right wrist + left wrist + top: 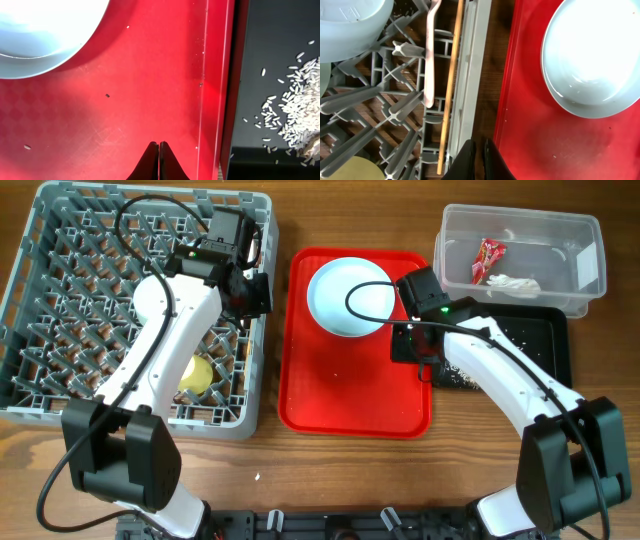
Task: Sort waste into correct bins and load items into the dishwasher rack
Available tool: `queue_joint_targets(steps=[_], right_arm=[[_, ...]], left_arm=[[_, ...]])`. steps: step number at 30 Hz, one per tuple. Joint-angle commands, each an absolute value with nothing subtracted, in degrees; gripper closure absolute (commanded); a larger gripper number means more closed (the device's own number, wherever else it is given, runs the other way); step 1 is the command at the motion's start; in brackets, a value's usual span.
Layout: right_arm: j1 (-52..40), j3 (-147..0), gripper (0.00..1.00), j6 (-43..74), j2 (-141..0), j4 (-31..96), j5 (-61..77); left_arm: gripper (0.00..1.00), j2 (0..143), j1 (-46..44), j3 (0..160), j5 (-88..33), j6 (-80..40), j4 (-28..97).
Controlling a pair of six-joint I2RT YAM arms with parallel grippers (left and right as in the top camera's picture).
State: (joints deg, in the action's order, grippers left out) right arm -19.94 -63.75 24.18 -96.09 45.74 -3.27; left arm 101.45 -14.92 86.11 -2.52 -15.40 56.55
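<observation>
Wooden table (pixel 300 470) carries red flat plastic tray (pixel 350 395), pale blue round dish (pixel 345 295) on it, ahead-left of right gripper's (pixel 159 150) closed, empty jaws; left gripper (pixel 479 150) likewise closed, empty, at grey plastic peg rack's (pixel 477 50) rim.

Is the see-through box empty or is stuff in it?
Not empty. The clear tub holds a red wrapper and a crumpled white napkin.

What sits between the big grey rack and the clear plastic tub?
A red flat tray carrying one pale blue dish, seen best in the overhead view.
</observation>
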Motion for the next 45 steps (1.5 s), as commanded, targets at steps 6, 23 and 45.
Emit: queue_joint_targets(steps=[6, 23, 45], right_arm=[[-20.01, -64.05, 0.96, 25.69, -97.06, 45.28, -6.59], [-14.37, -64.05, 0.96, 24.23, -99.02, 43.27, -4.4], [-14.37, -64.07, 0.96, 28.71, -102.76, 42.7, -9.32]], left_arm=[[0.96, 100.38, -14.72, 86.15, -3.2, -15.92, 56.47], [0.95, 100.38, -14.72, 86.15, -3.2, -15.92, 56.62], [0.96, 100.4, -14.72, 86.15, -3.2, -15.92, 56.62]])
